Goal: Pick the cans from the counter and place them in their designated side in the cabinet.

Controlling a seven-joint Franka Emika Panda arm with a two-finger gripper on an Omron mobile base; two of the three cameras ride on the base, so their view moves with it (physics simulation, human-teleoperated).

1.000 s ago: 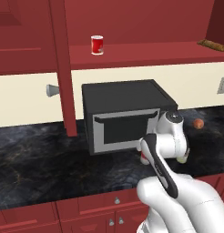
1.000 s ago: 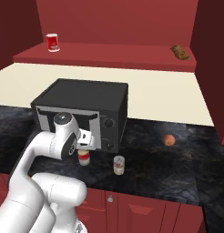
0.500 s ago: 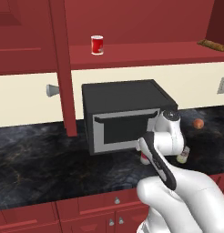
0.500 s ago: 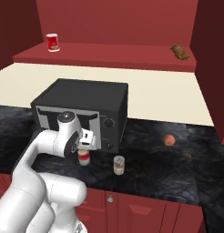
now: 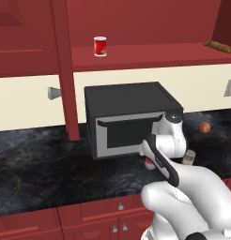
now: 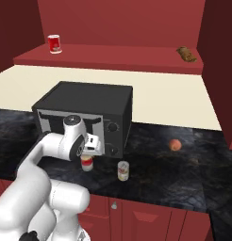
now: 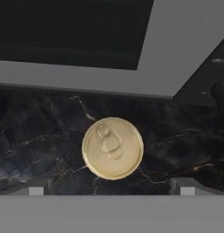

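**End effector spread wide above the red-and-white can**

The end effector [image 7: 112, 191] hangs over the red-and-white can [image 6: 87, 163], which stands upright on the dark marble surface [image 6: 184, 174] just in front of the microwave [image 6: 89, 110]. Seen from the hand, the can's gold lid with its pull tab sits between the two finger tips [image 7: 35, 187], which stand far apart on either side with clear marble showing between each tip and the can. Nothing is gripped. Whether the tips are already down beside the can's wall or above its rim cannot be told.

From the right base camera the white wrist is directly above this can, and only the can's lower part shows under it. From the left base camera the arm covers most of it, leaving a small red patch at the forearm's edge.

The second can, the one with the yellowish label [image 6: 122, 170], stands upright on the surface near the first, toward the right and a little closer to the front edge. The two do not touch.

A small orange-red ball [image 6: 174, 144] lies further right on the surface, well apart from both cans.

Above, the red cabinet shelf [image 6: 118, 59] holds an all-red can [image 6: 54, 44] at its left end and a brown object [image 6: 186, 54] at its right end.
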